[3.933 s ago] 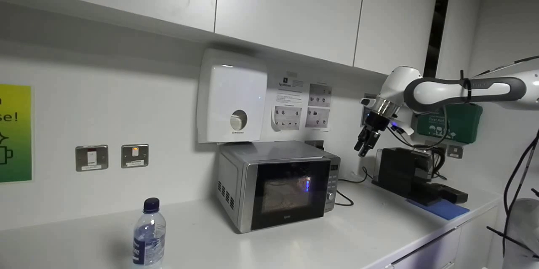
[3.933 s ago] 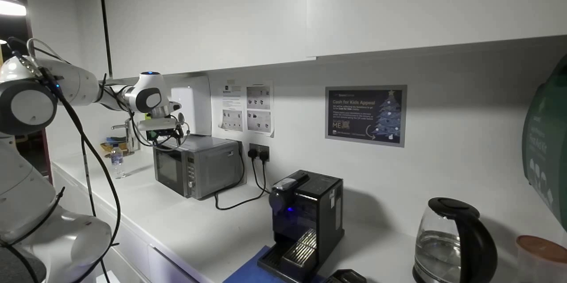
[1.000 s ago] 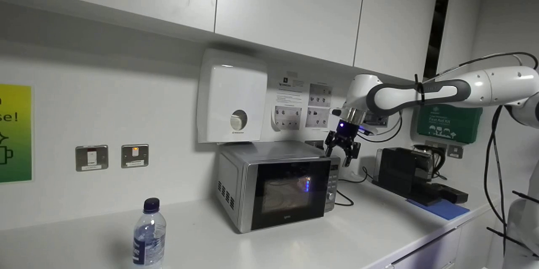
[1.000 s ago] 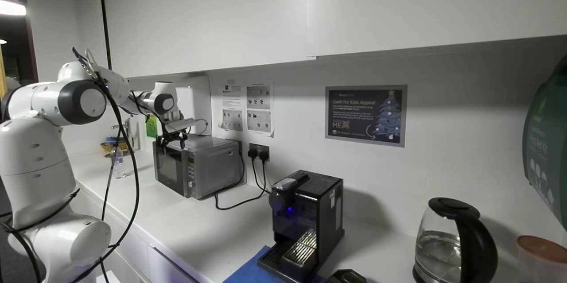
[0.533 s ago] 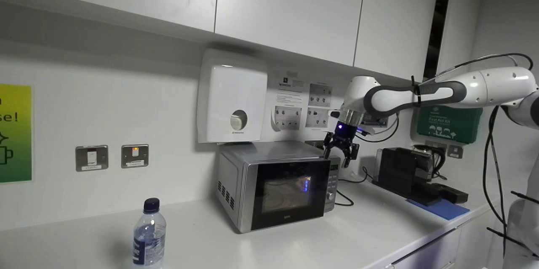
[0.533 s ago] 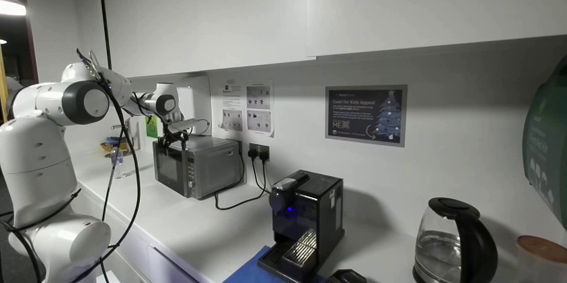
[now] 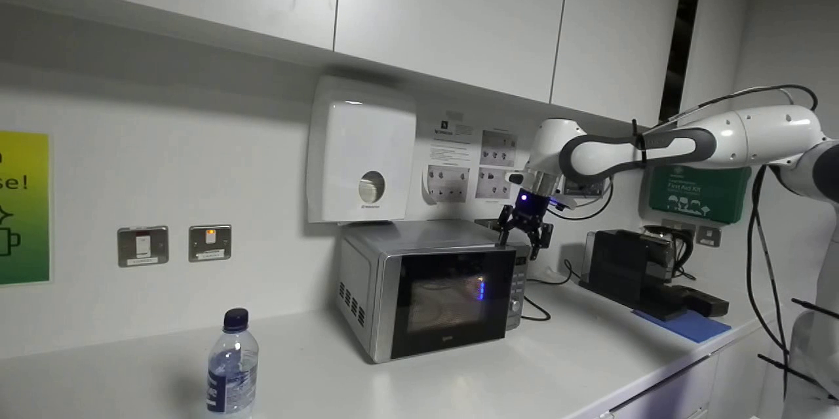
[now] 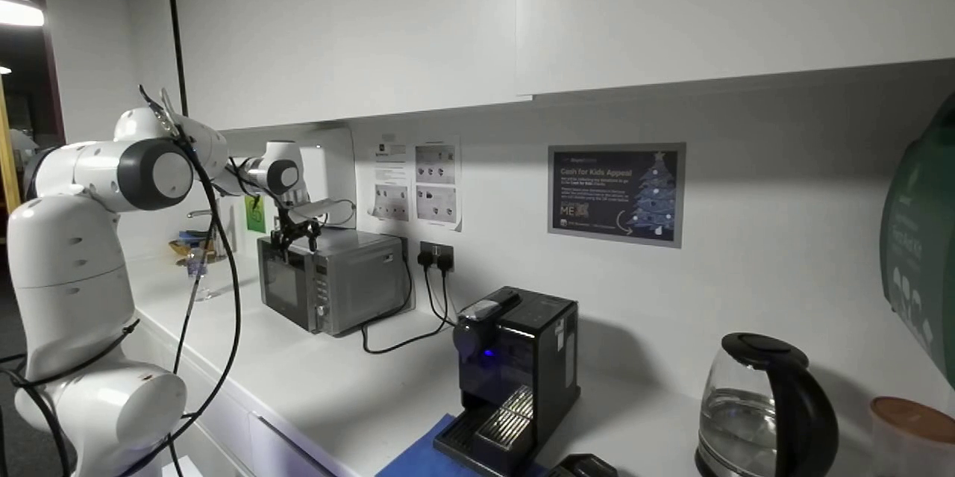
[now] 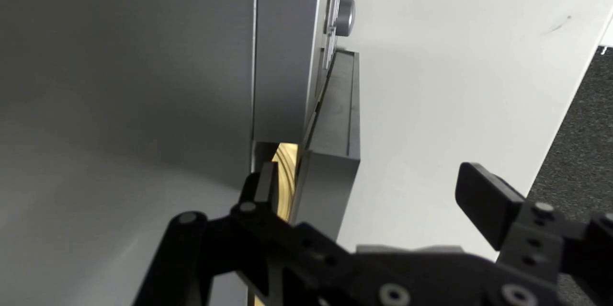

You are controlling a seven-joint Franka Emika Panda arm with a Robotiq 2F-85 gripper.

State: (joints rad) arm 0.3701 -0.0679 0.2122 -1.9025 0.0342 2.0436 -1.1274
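A: Status on the gripper [image 9: 368, 179]?
B: Spread wide, nothing pinched. Wrist view has the jaws either side of the top edge of the microwave door [image 9: 325, 186].
A: Touching it?
B: Can't tell. One fingertip [image 9: 266, 186] is just behind the door, the other out in front above the countertop [image 9: 407, 105].
A: So door's ajar?
B: Yep. Narrow gap, yellow-lit interior [image 9: 287, 167] showing through. Control knob [image 9: 345, 17] near the door's free edge.
A: Where's the microwave [image 7: 436, 291] itself?
B: On the countertop in both exterior views; paper towel dispenser [image 7: 364, 143] on the wall [image 7: 262, 170] above and behind it.
A: What else is nearby?
B: Water bottle [image 7: 233, 370], upright on the same countertop, well apart from the microwave. Opposite way: coffee machine [image 8: 515, 335], front end over a blue mat [image 8: 418, 451], then a glass kettle [image 8: 735, 417] with clear liquid in it.
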